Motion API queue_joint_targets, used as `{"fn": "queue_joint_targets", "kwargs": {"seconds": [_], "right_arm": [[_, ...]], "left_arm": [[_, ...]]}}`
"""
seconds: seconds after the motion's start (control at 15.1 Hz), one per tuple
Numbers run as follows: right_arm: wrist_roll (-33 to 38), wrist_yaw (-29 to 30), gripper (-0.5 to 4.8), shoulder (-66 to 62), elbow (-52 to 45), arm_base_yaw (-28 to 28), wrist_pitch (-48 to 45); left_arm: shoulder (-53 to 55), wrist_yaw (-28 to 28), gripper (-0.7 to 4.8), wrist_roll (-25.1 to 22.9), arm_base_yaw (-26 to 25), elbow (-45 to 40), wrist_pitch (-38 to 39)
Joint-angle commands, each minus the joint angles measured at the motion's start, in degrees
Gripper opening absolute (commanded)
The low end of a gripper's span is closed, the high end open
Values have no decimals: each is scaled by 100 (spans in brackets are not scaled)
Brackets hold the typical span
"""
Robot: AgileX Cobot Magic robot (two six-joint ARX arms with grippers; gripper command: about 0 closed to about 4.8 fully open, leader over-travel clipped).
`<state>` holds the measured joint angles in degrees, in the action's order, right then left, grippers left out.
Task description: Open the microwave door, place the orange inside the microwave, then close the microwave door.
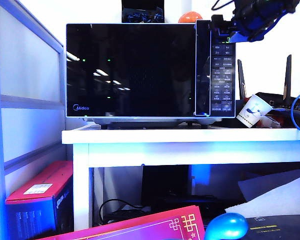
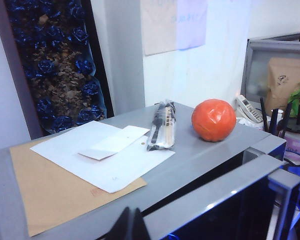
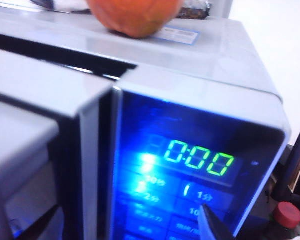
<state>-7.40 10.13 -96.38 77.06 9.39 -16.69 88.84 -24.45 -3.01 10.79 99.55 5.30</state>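
The microwave stands on a white table, its green display lit. The black glass microwave door stands slightly ajar, with a dark gap behind its top edge. The orange rests on the microwave's roof near the back right corner, also visible as the orange and the orange. My right gripper is open at the top of the keypad; one fingertip is over the buttons, the other before the door's edge. My left gripper hovers shut above the door's top edge, holding nothing.
White sheets on a brown envelope and a wrapped packet lie on the roof. A paper cup and router antennas crowd the table to the right. A red box and a blue rounded object sit below.
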Motion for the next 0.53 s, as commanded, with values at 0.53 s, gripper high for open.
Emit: {"fn": "queue_joint_targets", "kwargs": {"seconds": [0.53], "right_arm": [[57,1947,355,389,42,-612,444]], "left_arm": [[-17,-24,-5,-2,0,22,-61]]}}
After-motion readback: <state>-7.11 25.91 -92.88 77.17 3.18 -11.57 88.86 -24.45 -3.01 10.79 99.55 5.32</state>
